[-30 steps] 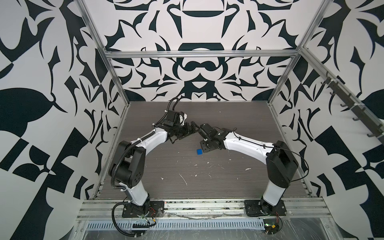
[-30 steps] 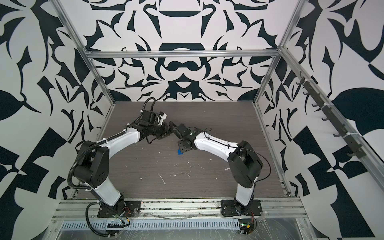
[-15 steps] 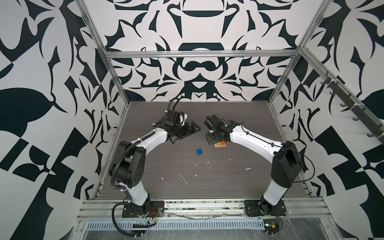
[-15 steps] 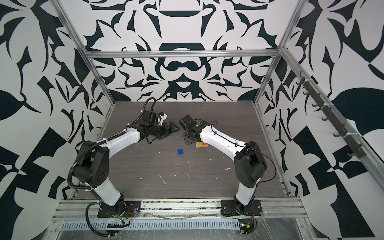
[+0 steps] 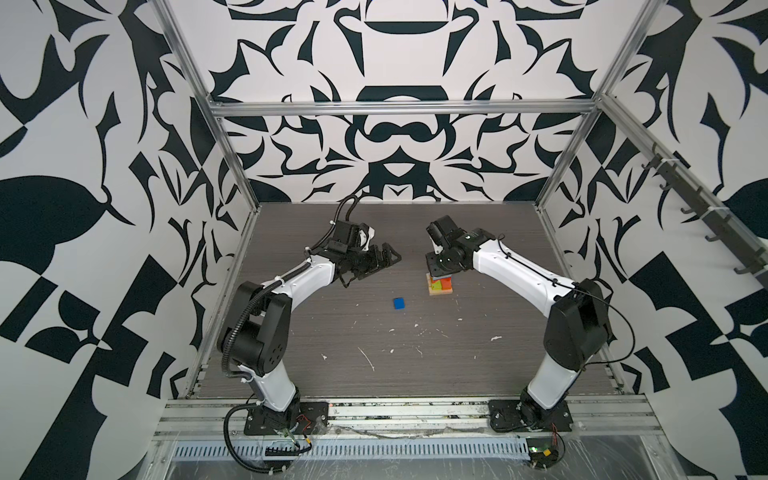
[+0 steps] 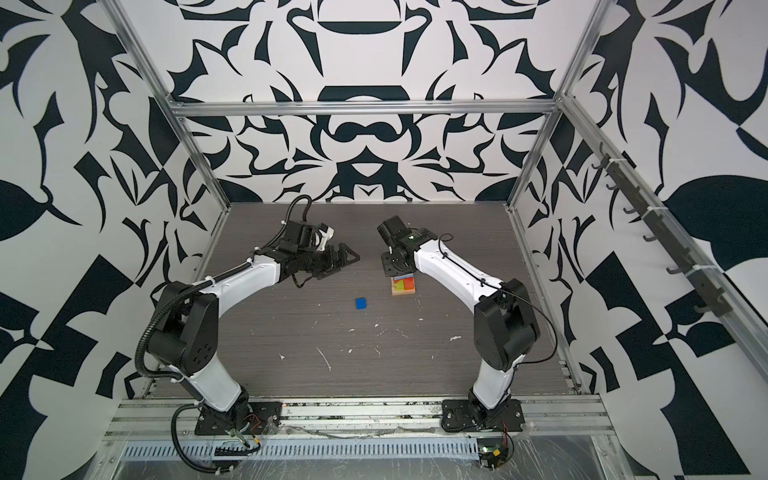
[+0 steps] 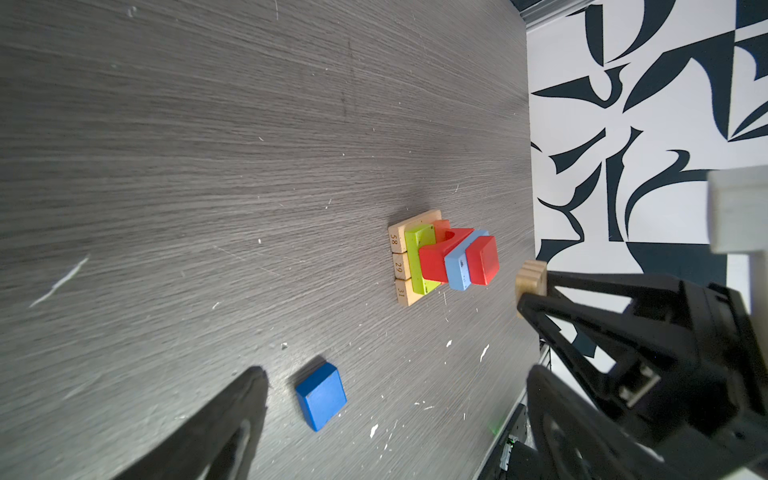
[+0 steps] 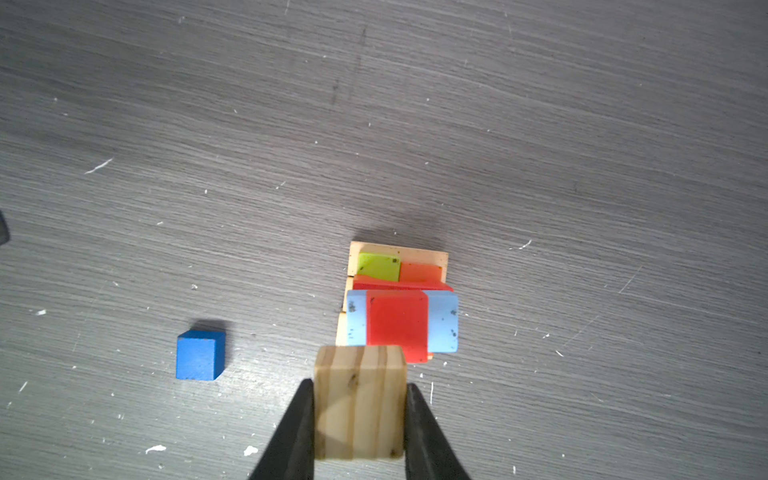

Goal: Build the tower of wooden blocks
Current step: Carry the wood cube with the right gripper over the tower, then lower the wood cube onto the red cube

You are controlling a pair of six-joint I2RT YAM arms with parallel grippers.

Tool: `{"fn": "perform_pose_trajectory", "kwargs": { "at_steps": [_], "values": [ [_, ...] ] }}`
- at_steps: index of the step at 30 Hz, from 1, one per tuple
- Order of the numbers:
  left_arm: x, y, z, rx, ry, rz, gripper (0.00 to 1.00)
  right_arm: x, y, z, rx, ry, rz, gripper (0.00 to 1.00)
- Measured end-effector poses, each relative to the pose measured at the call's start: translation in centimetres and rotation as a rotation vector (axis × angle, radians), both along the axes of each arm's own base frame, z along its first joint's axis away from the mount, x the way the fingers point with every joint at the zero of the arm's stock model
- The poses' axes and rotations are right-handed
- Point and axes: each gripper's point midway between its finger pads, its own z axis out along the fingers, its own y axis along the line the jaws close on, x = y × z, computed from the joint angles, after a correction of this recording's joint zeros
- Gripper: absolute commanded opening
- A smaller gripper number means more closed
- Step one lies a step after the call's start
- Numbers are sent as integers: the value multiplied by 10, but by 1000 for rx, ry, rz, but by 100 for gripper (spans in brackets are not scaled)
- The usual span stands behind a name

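The wood block tower (image 8: pixel 398 309) stands right of centre on the table: a tan plank base, lime green and orange blocks, a red piece, a light blue plank and a red block on top. My right gripper (image 8: pixel 360 390) is shut on a tan wooden cube (image 8: pixel 360 409) and hangs just above and beside the tower's top. In both top views the wrist hides part of the tower (image 5: pixel 440 287) (image 6: pixel 403 286). A loose blue cube (image 5: pixel 399 303) (image 7: pixel 322 395) lies on the table left of the tower. My left gripper (image 5: pixel 388 258) is open and empty, hovering left of both.
The dark wood-grain table (image 5: pixel 415 357) carries white scuffs and flecks. Patterned walls and an aluminium frame close it in on three sides. Both arm bases stand on the front rail (image 5: pixel 374 409).
My right arm has swung from the middle, near the blue cube, back and rightward over the tower, carrying the tan cube. The left arm has not moved.
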Motion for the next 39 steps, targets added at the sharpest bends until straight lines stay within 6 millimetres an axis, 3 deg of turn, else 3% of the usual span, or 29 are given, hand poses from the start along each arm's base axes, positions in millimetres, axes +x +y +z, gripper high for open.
{"fn": "perform_pose_trajectory", "kwargs": {
  "at_steps": [26, 39],
  "values": [
    [0, 0, 0, 1, 1, 0, 99, 9, -10, -22, -34, 50, 43, 31],
    [0, 0, 0, 1, 0, 0, 100, 10, -10, -22, -33, 47, 41, 31]
  ]
}}
